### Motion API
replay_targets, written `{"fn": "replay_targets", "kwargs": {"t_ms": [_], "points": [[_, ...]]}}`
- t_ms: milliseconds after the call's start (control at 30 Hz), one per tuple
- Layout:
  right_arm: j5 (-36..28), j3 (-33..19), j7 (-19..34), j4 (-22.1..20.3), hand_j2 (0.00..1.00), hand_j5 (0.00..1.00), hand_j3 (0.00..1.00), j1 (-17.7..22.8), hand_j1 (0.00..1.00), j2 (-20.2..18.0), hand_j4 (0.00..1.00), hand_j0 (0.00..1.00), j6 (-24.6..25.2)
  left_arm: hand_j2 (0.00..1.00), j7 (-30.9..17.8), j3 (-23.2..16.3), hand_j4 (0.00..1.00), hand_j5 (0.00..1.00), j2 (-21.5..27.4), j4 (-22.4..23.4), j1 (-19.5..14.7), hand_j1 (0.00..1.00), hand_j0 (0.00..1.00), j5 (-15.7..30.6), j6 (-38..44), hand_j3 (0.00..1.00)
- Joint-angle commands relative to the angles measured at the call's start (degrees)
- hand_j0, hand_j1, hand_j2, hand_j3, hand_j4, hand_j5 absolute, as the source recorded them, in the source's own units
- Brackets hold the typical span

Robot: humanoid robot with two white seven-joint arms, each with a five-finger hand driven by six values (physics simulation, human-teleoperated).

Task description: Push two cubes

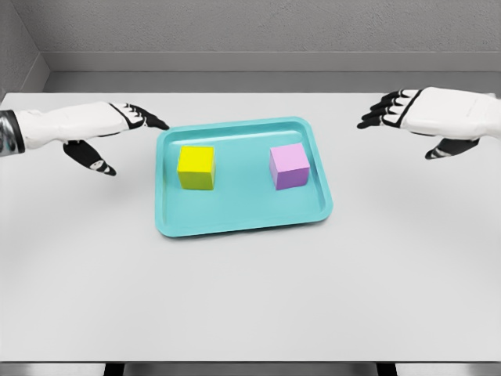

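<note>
While both hands hang off to the sides, neither cube looks to have been contacted. Yellow cube (196, 167) sits in the left half of the teal tray (243, 223); purple cube (288, 166) sits in the right half, the two well apart and both square on the tray floor. Tray rests on a pale grey table (250, 305).

Left hand (117, 129): fingers extended and relaxed, holding nothing, fingertips near the tray's upper left corner but apart from it. Right hand (415, 117): fingers spread loose, empty, well clear of the tray's right edge.

Judgement: task at its start; both pushes remain, each hand apparently lined up for the cube on its own side.

No brands, labels or writing visible on anything.
</note>
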Motion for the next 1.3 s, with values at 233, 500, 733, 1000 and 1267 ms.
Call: {"fn": "replay_targets", "kwargs": {"t_ms": [233, 500, 733, 1000, 1267], "points": [[-0.46, 6.21, -0.03, 0.47, 0.21, 0.21, 0.21, -1.23, 0.21, -0.14, 0.21, 0.21, 0.16, 0.51, 0.02, -6.88, 0.51, 0.51, -4.78, 6.14, -2.46, 0.51, 0.51, -4.61, 0.16, 0.51], [3.49, 9.73, -0.03, 2.31, 0.11, 0.11, 0.11, -1.14, 0.11, 2.76, 0.11, 0.11, 0.16, 0.08, 0.02, -6.36, 0.08, 0.08, -6.54, 9.12, -2.64, 0.08, 0.08, -4.96, 0.16, 0.08], [3.76, 11.58, -0.03, 3.98, 0.16, 0.16, 0.16, -3.08, 0.16, 7.16, 0.16, 0.16, 0.16, 0.04, 0.02, -6.88, 0.04, 0.04, -7.68, 10.27, -2.72, 0.04, 0.04, -6.19, 0.16, 0.04], [6.48, 14.12, -0.03, 12.24, 0.21, 0.21, 0.21, -5.54, 0.21, 12.78, 0.21, 0.21, 0.16, 0.04, 0.02, -6.97, 0.04, 0.04, -14.27, 15.19, -3.69, 0.04, 0.04, -9.27, 0.16, 0.04], [6.75, 16.41, -0.03, 18.48, 0.23, 0.23, 0.23, -8.79, 0.23, 15.68, 0.23, 0.23, 0.16, 0.04, 0.02, -6.97, 0.04, 0.04, -14.36, 15.36, -3.87, 0.04, 0.04, -9.35, 0.16, 0.04]]}}
